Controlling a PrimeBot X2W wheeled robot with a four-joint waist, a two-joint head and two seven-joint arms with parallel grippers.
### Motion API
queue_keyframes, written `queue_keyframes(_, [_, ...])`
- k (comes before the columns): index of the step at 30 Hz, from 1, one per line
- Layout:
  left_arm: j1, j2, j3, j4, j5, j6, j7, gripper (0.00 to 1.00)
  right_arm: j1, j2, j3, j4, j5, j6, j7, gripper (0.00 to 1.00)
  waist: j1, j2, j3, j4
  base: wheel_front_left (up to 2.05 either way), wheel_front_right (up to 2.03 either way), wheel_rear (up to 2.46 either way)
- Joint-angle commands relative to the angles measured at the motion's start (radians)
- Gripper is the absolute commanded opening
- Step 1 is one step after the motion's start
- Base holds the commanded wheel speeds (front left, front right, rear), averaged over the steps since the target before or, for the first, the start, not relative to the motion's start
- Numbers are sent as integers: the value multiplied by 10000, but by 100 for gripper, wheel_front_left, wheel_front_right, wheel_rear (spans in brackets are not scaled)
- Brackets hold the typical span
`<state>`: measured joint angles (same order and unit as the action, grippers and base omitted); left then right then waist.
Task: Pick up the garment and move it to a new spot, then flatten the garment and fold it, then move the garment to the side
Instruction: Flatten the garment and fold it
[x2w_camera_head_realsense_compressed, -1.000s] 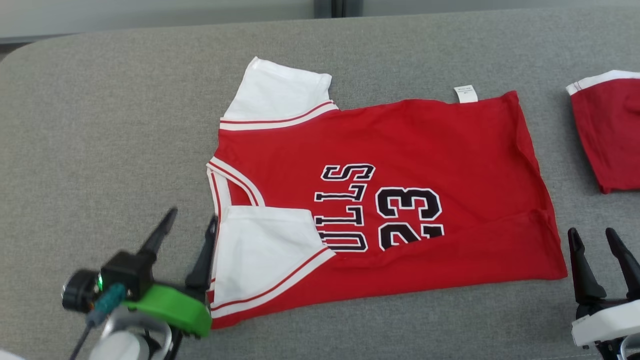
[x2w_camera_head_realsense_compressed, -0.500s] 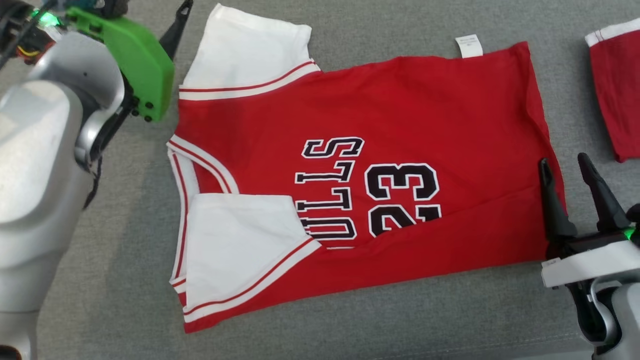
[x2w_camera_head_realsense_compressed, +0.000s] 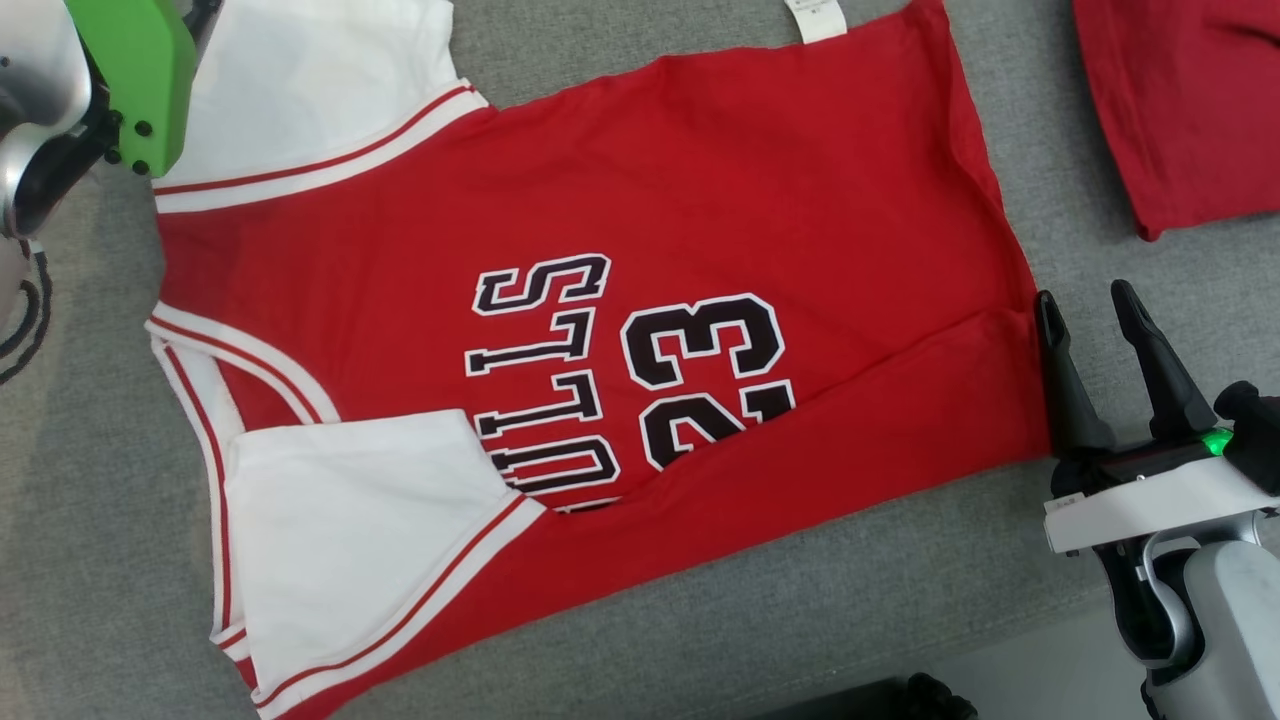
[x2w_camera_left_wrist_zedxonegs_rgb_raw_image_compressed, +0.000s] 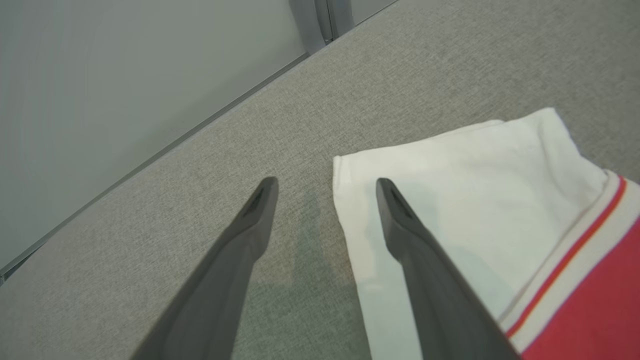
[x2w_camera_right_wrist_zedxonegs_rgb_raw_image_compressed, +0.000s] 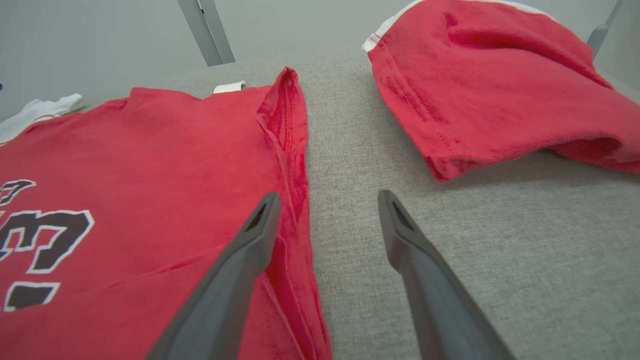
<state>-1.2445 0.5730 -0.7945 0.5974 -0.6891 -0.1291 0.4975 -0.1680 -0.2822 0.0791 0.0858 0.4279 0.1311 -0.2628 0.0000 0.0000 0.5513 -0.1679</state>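
Flanking flat jersey (x2w_camera_head_realsense_compressed: 760, 190), jaws apart

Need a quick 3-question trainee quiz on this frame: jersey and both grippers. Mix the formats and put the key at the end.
1. True or false: the right gripper is shut on the red jersey.
2. In the left wrist view, the left gripper has one finger over the jersey's: A) white sleeve B) bottom hem C) printed number
3. Fill in: the number printed on the jersey is ___.
Key: 1 false, it stands open beside the jersey; 2 A; 3 23.
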Motion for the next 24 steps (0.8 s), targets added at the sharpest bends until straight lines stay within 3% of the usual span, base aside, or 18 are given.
queue_keyframes(1, [-252,156,-158,118,-110,-15,-60,100,-136,40,9,-35,13,-7,-24,100,0,0,411,-398,0,0,0])
queue_keyframes(11, [-1012,705,-1422,832,-203,-15,-589,100,-265,103,97,-76,-78,-7,-24,100,0,0,654,-600,0,0,0])
queue_keyframes(22, [-1387,819,-2335,1462,-846,-15,-750,100,-239,260,120,-9,-180,-7,-24,100,0,0,866,-778,0,0,0])
queue_keyframes(23, [-1379,826,-2418,1477,-933,-17,-685,92,-250,266,107,-7,-186,-7,-24,100,0,0,873,-793,0,0,0])
queue_keyframes(24, [-1374,839,-2547,1446,-1034,-17,-615,53,-270,266,80,-7,-193,-7,-24,100,0,0,879,-811,0,0,0])
